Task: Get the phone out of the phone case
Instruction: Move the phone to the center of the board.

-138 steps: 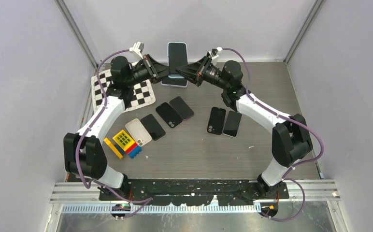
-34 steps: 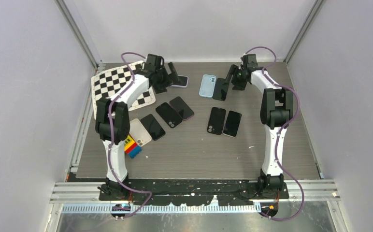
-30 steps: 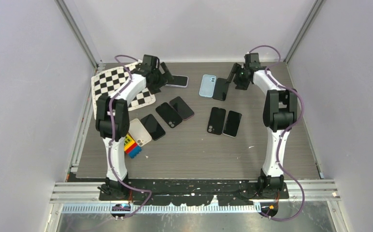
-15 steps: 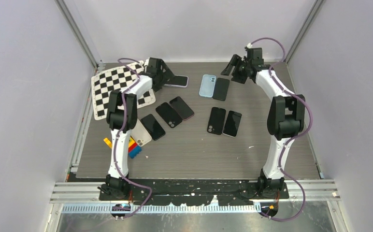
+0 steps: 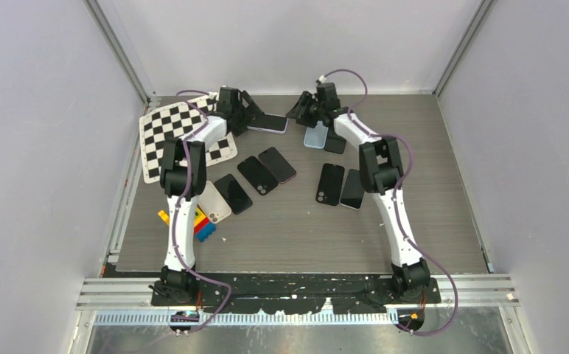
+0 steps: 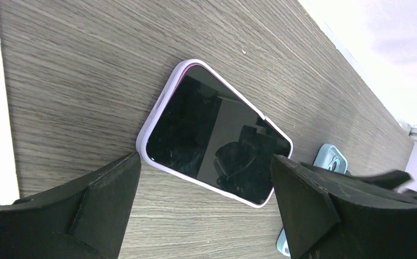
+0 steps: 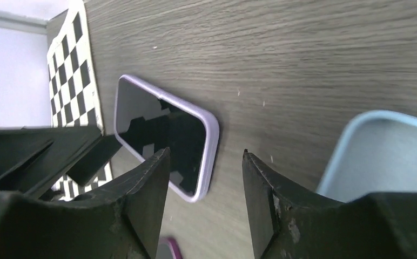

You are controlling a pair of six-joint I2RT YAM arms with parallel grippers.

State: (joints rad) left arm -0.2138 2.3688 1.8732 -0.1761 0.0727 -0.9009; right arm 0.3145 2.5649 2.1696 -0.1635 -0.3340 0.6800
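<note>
Table (image 6: pixel 87 65): matt grey wood grain. Phone (image 6: pixel 217 140): glossy black glass screen, in smooth lilac case (image 7: pixel 209 159). Blue case (image 7: pixel 379 156): matt plastic.

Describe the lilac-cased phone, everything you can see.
The phone lies flat, screen up, on the wood-grain table near its far edge. Its glossy black screen is off and shows reflections. A thin pale-lilac case, seemingly soft plastic, rims it with rounded corners. The left gripper frames it with open fingers, apparently not touching.
</note>
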